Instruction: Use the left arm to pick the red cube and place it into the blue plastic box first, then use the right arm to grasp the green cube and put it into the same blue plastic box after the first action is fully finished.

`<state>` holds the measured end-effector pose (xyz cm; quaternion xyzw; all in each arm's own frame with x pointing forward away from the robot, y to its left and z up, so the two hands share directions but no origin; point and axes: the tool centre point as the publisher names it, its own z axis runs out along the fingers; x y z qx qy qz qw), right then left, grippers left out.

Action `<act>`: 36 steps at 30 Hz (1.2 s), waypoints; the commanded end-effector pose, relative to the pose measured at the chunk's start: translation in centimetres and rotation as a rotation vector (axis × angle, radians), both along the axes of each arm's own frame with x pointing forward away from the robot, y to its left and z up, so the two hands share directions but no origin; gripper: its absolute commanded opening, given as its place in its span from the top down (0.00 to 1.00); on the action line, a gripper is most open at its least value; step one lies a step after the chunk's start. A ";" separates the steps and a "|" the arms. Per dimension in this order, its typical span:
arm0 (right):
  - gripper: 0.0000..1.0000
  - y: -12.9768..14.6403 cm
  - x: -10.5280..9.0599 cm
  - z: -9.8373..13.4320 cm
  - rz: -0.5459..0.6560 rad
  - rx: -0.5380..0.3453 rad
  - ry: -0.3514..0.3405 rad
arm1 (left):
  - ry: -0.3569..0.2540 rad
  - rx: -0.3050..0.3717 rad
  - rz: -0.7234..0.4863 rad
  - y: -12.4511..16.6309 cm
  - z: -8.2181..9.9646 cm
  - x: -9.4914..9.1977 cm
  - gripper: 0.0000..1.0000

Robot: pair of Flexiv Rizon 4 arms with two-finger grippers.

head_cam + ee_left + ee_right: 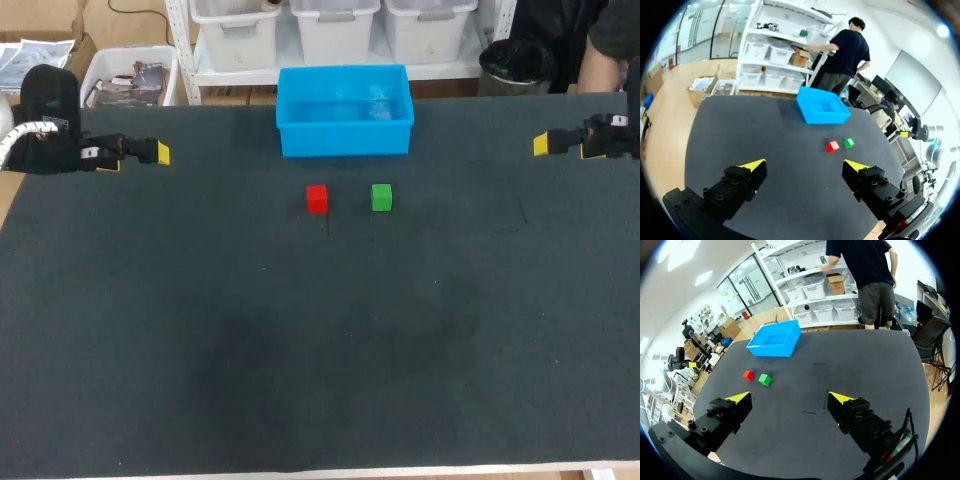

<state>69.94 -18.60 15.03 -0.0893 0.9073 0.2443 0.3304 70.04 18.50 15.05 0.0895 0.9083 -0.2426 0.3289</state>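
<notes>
A red cube (317, 198) and a green cube (381, 197) sit side by side on the dark table, just in front of the empty blue plastic box (345, 111). My left gripper (155, 153) hovers at the far left edge, open and holding nothing. At the far right edge my right gripper (545, 144) is likewise open and empty. From the left wrist, the red cube (832, 146), green cube (849, 143) and box (822, 105) lie well ahead of the gripper (807, 166). From the right wrist, the red cube (748, 375), green cube (764, 379) and box (775, 339) lie far ahead of the gripper (787, 399).
The dark felt table (320, 360) stretches wide in front of the cubes. A short dark line (327, 226) is marked just below the red cube. White shelving stands behind the box, beyond the table.
</notes>
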 end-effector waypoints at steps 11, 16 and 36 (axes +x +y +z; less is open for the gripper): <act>0.00 0.0 0.0 0.0 0.000 0.000 0.000 | 0.000 0.000 0.000 0.0 0.0 0.0 0.00; 0.00 0.0 0.0 0.0 0.000 0.000 0.000 | 0.000 0.000 0.000 0.0 0.0 0.0 0.00; 0.00 0.0 0.0 0.0 0.000 0.000 0.000 | 0.002 0.014 0.003 -0.5 0.1 0.1 0.00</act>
